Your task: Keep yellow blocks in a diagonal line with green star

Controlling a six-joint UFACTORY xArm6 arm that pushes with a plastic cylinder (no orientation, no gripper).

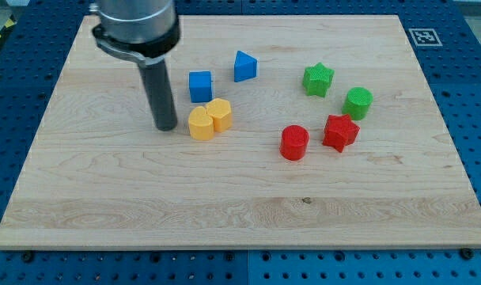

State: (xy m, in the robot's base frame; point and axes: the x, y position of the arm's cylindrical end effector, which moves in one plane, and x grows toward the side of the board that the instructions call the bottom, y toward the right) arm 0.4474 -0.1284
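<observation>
Two yellow blocks lie touching near the board's middle: a yellow block (200,123) on the left and a yellow block (220,115) just to its upper right. The green star (318,80) sits further to the view's upper right. My tip (166,127) rests on the board just left of the left yellow block, a small gap apart from it. The dark rod rises from the tip to the arm's head at the view's top.
A blue cube (200,85) and a blue triangular block (244,66) lie above the yellow blocks. A green cylinder (357,103), a red star (340,131) and a red cylinder (294,142) lie at the right. The wooden board (240,214) sits on a blue pegboard.
</observation>
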